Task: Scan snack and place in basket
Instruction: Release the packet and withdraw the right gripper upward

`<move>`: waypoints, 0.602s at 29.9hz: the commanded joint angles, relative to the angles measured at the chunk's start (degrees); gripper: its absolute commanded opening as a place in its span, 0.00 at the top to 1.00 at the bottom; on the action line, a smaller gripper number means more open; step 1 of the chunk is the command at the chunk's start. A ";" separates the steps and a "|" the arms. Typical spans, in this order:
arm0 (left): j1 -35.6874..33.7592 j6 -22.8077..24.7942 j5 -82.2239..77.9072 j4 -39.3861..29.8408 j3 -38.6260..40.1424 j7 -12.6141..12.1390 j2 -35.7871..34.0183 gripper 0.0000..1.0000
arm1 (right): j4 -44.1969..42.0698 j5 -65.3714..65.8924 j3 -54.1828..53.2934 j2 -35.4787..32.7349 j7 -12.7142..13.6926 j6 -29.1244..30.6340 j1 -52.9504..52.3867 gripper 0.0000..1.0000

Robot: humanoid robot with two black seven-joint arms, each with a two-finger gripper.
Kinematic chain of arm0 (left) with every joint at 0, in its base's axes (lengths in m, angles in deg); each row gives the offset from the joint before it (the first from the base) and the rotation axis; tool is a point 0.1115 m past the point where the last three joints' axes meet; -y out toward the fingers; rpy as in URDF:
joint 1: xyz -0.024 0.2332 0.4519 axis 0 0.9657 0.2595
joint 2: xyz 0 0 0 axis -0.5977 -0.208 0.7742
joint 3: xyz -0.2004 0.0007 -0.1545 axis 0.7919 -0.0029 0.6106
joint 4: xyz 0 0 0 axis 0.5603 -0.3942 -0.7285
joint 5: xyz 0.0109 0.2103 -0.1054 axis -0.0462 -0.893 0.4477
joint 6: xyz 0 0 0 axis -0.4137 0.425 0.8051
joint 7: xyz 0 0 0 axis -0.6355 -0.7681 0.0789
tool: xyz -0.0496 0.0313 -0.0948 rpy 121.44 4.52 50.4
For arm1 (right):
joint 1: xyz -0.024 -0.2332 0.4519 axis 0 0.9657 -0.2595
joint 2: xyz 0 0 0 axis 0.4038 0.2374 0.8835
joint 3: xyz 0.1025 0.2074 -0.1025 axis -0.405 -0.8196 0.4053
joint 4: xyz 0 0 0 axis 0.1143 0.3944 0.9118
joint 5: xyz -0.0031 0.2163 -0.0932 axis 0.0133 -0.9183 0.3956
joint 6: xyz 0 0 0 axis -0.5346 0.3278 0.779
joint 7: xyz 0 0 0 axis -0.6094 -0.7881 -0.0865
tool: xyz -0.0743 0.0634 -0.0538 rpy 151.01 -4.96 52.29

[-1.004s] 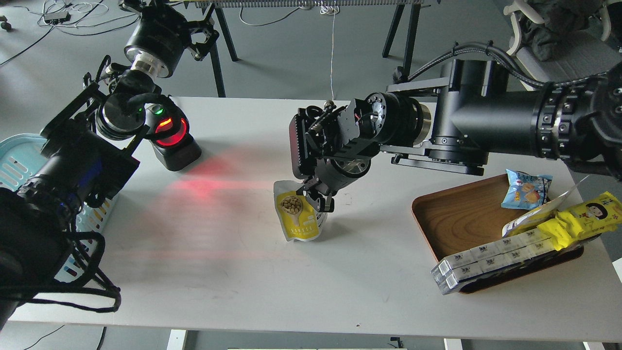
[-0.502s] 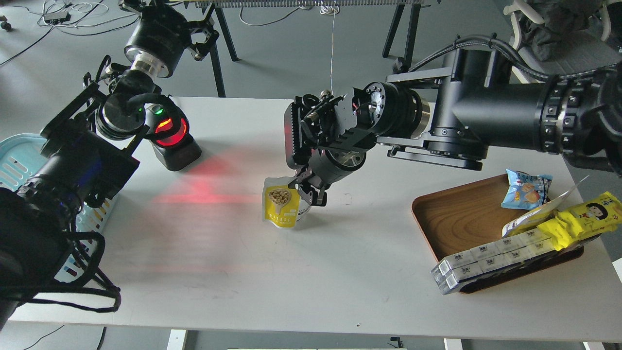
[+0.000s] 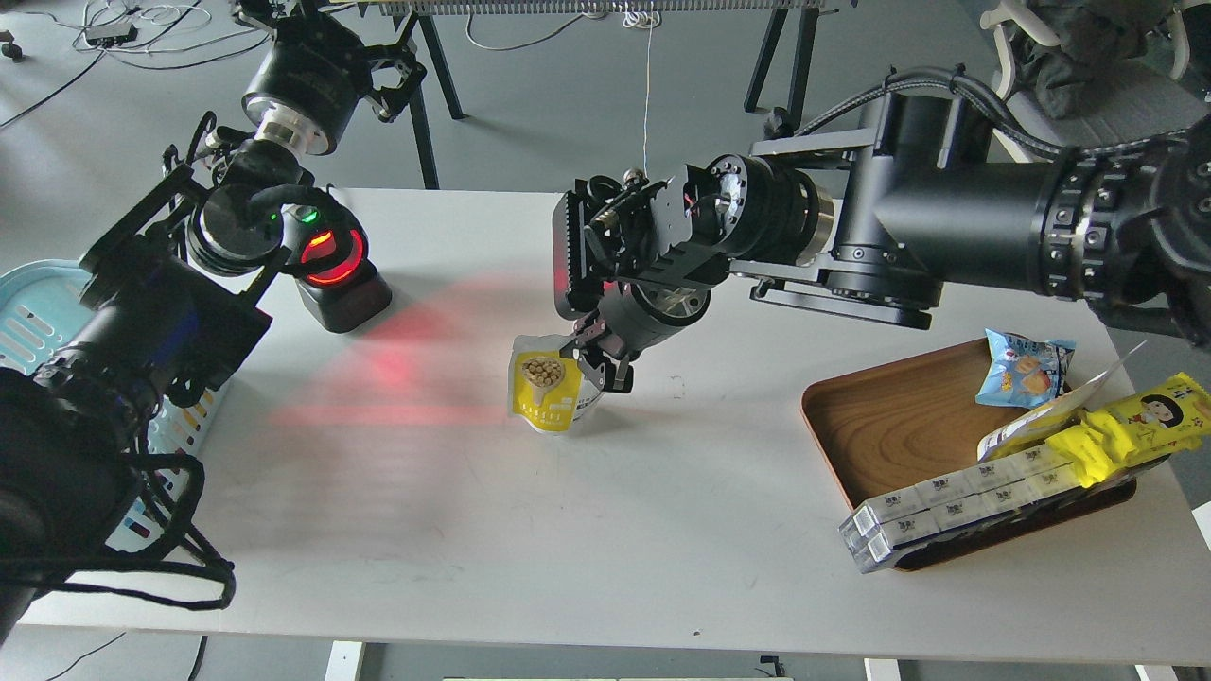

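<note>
The snack [image 3: 546, 392], a small pouch with a yellow front picturing a scoop of tan beans, is upright at the table's middle. My right gripper [image 3: 594, 363] is starting to open at its upper edge, and its fingers hide the white top. I cannot tell whether the pouch's bottom touches the table. The light blue basket [image 3: 28, 317] stands at the left edge, mostly hidden behind my left arm. My left gripper [image 3: 390, 68] is raised at the far left, small and dark, well away from the snack.
A black scanner [image 3: 336, 274] with a red glowing window stands at the far left of the white table [image 3: 605, 530] and casts red light toward the pouch. A brown wooden tray [image 3: 899, 426] at the right holds a blue packet [image 3: 1025, 367], a yellow cartoon packet [image 3: 1131, 426] and boxed items.
My right gripper has carried the pouch to the left and a little farther away, closer to the scanner's red light. The left arm has not moved.
</note>
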 commanded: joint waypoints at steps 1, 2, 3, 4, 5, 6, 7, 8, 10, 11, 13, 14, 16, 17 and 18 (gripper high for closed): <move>0.00 0.00 0.01 0.00 0.06 0.00 0.01 0.00 | 0.00 -0.08 -0.07 0.00 0.00 0.00 0.15 0.75; 0.00 0.00 0.01 0.00 -0.03 0.00 -0.08 0.00 | 0.00 -0.08 -0.25 0.00 0.00 0.00 0.15 0.71; 0.00 0.00 0.01 0.00 0.06 0.00 -0.08 0.00 | 0.00 -0.17 -0.51 0.00 0.00 0.00 0.15 0.67; 0.00 0.00 0.01 0.00 0.06 0.00 -0.08 0.00 | 0.00 -0.69 -0.95 0.00 0.00 0.00 0.07 0.63; 0.00 0.00 0.01 0.00 0.06 0.00 -0.08 0.00 | 0.00 -1.57 -1.30 0.00 0.00 0.00 0.07 0.55; 0.00 0.00 0.01 0.00 -0.03 0.00 -0.08 0.00 | 0.18 -2.88 -1.57 0.00 0.00 0.00 -0.19 0.46; -0.09 0.00 0.01 0.00 -0.03 0.00 -0.08 0.00 | 0.18 -4.11 -1.66 0.00 0.00 0.08 -0.37 0.39; -0.09 0.00 0.01 0.00 -0.03 0.00 -0.08 0.00 | 0.27 -5.61 -1.74 0.00 0.00 0.17 -0.63 0.33; -0.17 -0.05 0.01 0.00 -0.03 0.00 -0.08 0.00 | 0.44 -9.12 -2.09 -0.09 0.00 0.52 -1.60 0.26; -0.26 -0.05 -0.08 0.00 0.06 0.08 -0.08 0.00 | 0.70 -10.88 -2.44 -1.04 0.00 0.61 -2.39 0.24; -0.61 -0.23 -0.08 0.00 -0.03 0.00 -0.08 0.00 | 1.14 -14.65 -3.15 -3.41 0.00 0.70 -3.88 0.18; -0.79 -0.23 -0.08 0.00 -0.03 0.00 -0.16 0.00 | 1.41 -16.33 -3.59 -4.56 0.00 0.70 -4.50 0.15; -1.05 -0.49 -0.08 -0.08 -0.03 -0.09 -1.12 0.00 | 2.20 -20.02 -4.81 -6.75 0.00 0.70 -5.47 0.10; -1.14 -0.49 -0.08 -0.17 -0.03 -0.18 -1.91 0.00 | 2.46 -21.69 -5.52 -8.07 0.00 0.79 -5.82 0.06; -1.32 -0.49 -0.34 -0.35 -0.11 -0.44 -2.79 0.00 | 2.72 -23.44 -6.48 -9.91 0.00 0.79 -5.91 0.06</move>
